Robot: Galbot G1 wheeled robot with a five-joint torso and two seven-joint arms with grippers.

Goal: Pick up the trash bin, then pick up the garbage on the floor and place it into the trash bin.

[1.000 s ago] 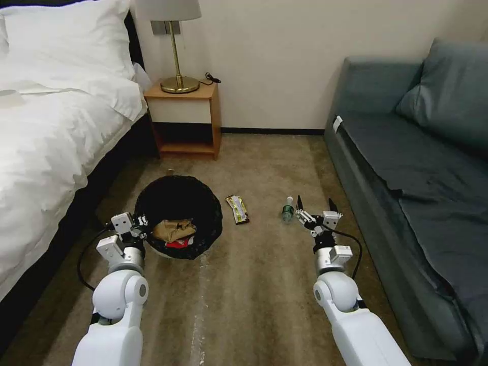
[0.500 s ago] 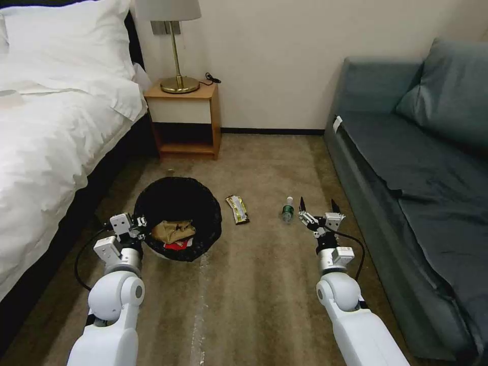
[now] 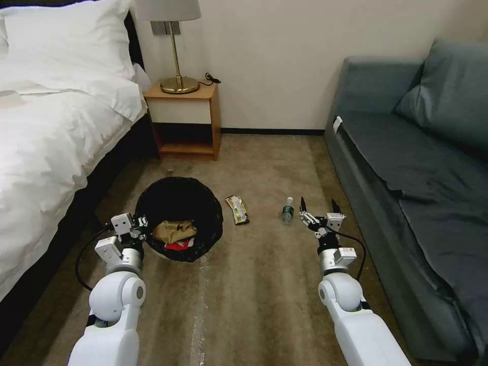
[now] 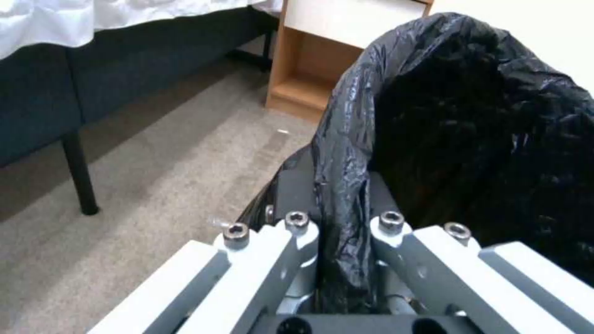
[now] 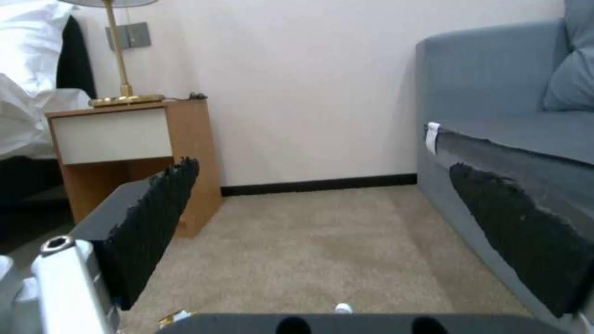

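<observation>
While our left gripper [image 3: 138, 227] pinched the trash bin [image 3: 179, 216] rim near the carpet's bed edge, our right gripper [image 3: 319, 209] gaped beside the bottle [image 3: 288, 209]: light, slick, best taken mid-body.

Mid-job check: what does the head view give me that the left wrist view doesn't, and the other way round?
Head view alone: brown paper bag and red-and-white carton inside the bin, yellow-green snack wrapper and small clear bottle on the carpet, open right gripper beside the bottle.

Left wrist view alone: the left gripper's fingers shut on the liner fold.

Both: the round black-lined trash bin, left gripper at its rim, wooden nightstand.
</observation>
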